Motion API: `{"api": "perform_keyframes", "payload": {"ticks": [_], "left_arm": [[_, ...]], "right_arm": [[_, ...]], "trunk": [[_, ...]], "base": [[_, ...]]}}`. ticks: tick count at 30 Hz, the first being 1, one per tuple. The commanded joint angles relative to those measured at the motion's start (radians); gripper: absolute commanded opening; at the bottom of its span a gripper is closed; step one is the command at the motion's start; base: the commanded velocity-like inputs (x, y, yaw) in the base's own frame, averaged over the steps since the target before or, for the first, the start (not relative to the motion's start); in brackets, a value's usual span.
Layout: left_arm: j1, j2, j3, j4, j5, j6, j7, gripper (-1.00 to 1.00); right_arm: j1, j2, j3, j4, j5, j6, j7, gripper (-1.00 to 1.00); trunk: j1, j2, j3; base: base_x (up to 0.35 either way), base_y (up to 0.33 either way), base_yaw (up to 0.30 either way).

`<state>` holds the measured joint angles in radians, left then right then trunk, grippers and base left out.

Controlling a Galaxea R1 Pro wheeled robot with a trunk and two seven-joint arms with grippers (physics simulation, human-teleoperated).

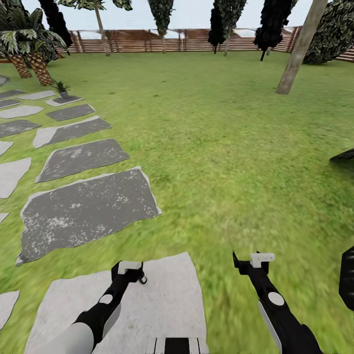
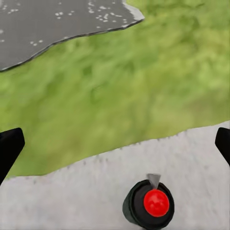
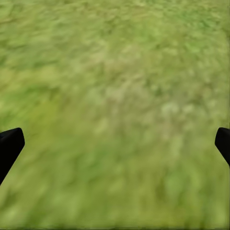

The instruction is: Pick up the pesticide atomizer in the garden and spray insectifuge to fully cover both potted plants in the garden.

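Observation:
The pesticide atomizer (image 2: 148,204), a small black cylinder with a red tip, stands upright on a pale stepping stone (image 1: 162,300). In the head view it shows as a small dark thing (image 1: 141,279) right beside my left gripper (image 1: 129,268). In the left wrist view that gripper (image 2: 115,143) is open, its dark fingertips (image 2: 9,148) wide apart, and the atomizer stands apart from both. My right gripper (image 1: 253,260) hangs open over bare grass (image 3: 115,115). One potted plant (image 1: 62,89), a small green rosette in a grey pot, sits far off at the left on a grey slab.
Dark grey stepping stones (image 1: 88,209) run up the left side. Palms with scaly trunks (image 1: 29,64) stand at the far left. A leaning tree trunk (image 1: 295,54) rises at the right, and the wooden fence (image 1: 162,44) closes the back. Dark shapes (image 1: 346,278) sit at the right edge.

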<state>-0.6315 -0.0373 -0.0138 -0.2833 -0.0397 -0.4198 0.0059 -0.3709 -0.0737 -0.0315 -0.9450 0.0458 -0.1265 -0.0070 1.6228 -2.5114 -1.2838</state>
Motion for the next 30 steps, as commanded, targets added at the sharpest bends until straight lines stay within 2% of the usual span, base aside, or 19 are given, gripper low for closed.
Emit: {"api": "perform_keyframes", "payload": {"ticks": [1,23,30], "left_arm": [[-0.001,0.0,0.0,0.001,-0.004,-0.006,0.001,1.0],[0.0,0.0,0.0,0.002,-0.003,-0.011,0.003,1.0],[0.0,0.0,0.0,0.003,-0.003,-0.013,0.003,1.0]], "right_arm": [[0.0,0.0,-0.001,0.0,0.005,-0.002,-0.001,1.0],[0.0,0.0,-0.002,0.0,0.004,-0.003,-0.001,1.0],[0.0,0.0,-0.001,0.001,0.005,-0.003,-0.002,1.0]], "trunk": [[0.0,-0.001,-0.006],[0.01,-0.006,-0.126],[0.013,-0.007,-0.157]], "base": [[0.0,0.0,0.0],[0.0,0.0,0.0],[0.0,0.0,0.0]]}}
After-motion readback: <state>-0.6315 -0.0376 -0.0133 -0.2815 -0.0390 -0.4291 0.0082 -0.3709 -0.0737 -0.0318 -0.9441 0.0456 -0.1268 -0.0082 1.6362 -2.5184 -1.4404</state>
